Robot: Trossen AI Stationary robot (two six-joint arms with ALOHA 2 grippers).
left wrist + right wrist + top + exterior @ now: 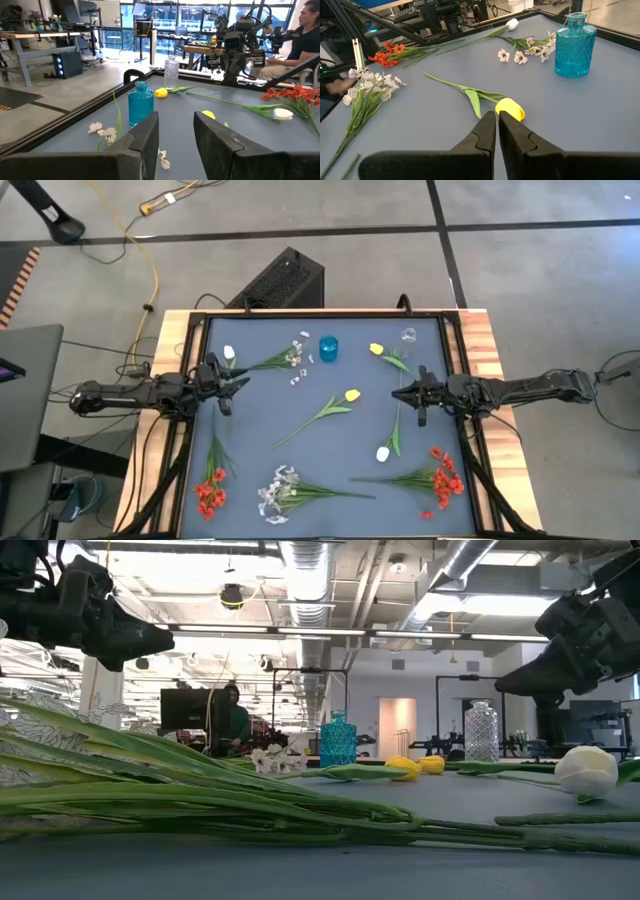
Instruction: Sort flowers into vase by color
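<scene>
Dark left claw (232,385) spread (empty); right claw (403,393) pressed together above the flowers (330,409).

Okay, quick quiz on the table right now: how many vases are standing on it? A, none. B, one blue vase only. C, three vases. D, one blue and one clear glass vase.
D: the high view shows a blue vase and a clear glass vase standing apart near the far edge, both still without flowers.
</scene>
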